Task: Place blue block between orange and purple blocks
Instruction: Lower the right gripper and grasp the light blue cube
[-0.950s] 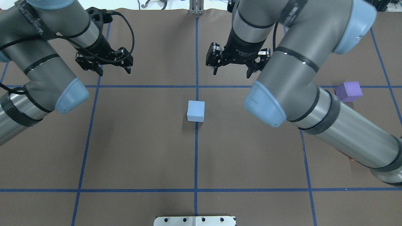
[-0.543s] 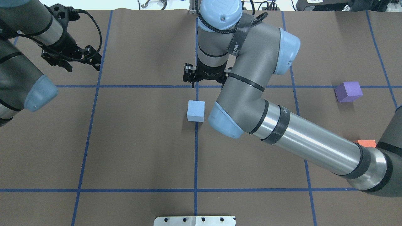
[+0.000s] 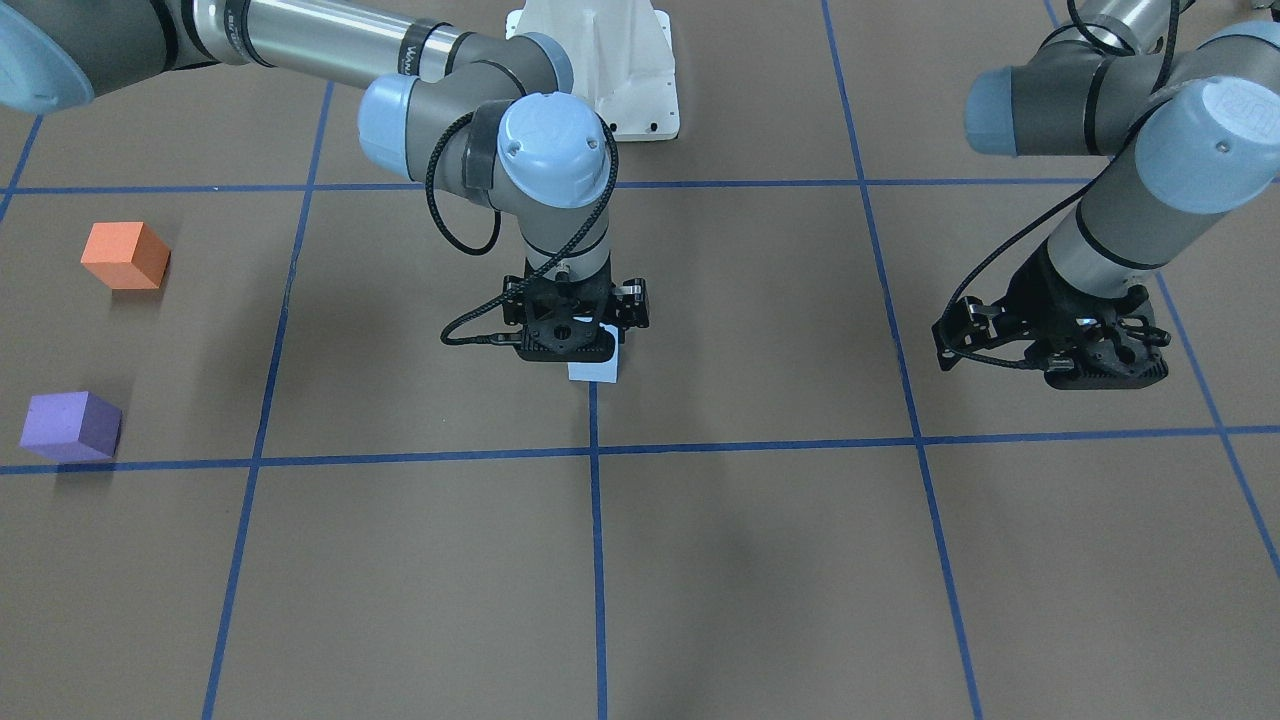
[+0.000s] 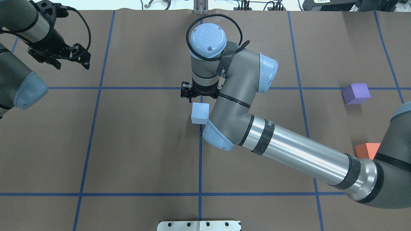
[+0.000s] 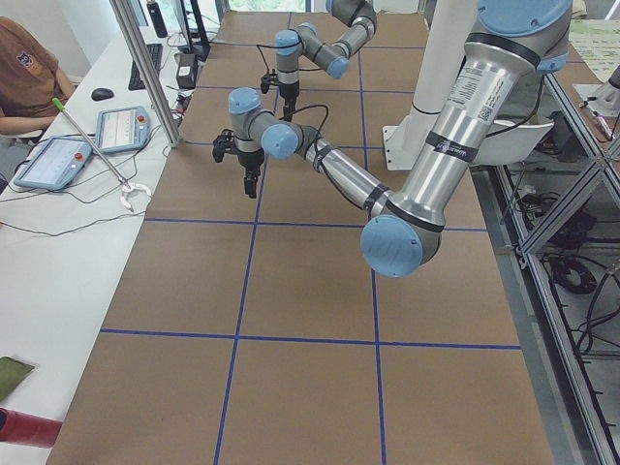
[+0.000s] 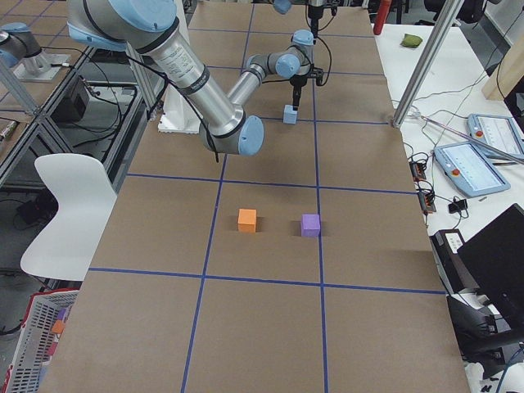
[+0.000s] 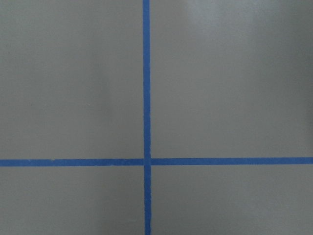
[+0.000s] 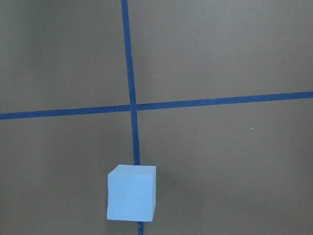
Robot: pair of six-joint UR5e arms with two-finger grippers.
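The light blue block (image 4: pixel 200 113) sits on the brown mat at the centre grid line, and shows low in the right wrist view (image 8: pixel 132 192). My right gripper (image 4: pixel 199 96) hovers open above the block's far edge, largely hidden under its own wrist; from the front (image 3: pixel 570 345) it covers the block's top (image 3: pixel 593 372). The purple block (image 4: pixel 355 93) and the orange block (image 4: pixel 367 150) stand apart at the right with a gap between them. They also show from the front, purple (image 3: pixel 70 425) and orange (image 3: pixel 124 255). My left gripper (image 4: pixel 72 63) is open and empty at the far left.
Blue tape lines (image 4: pixel 200 160) divide the mat into squares. The robot's white base plate (image 4: pixel 199 225) is at the near edge. My right forearm (image 4: pixel 298 154) lies across the mat's right half, partly covering the orange block. A side desk with tablets (image 5: pixel 58 160) runs along the far edge.
My right arm has swung left and in from the far right, bringing its gripper over the blue block. My left arm has drawn back to the far left. The blocks have not moved.
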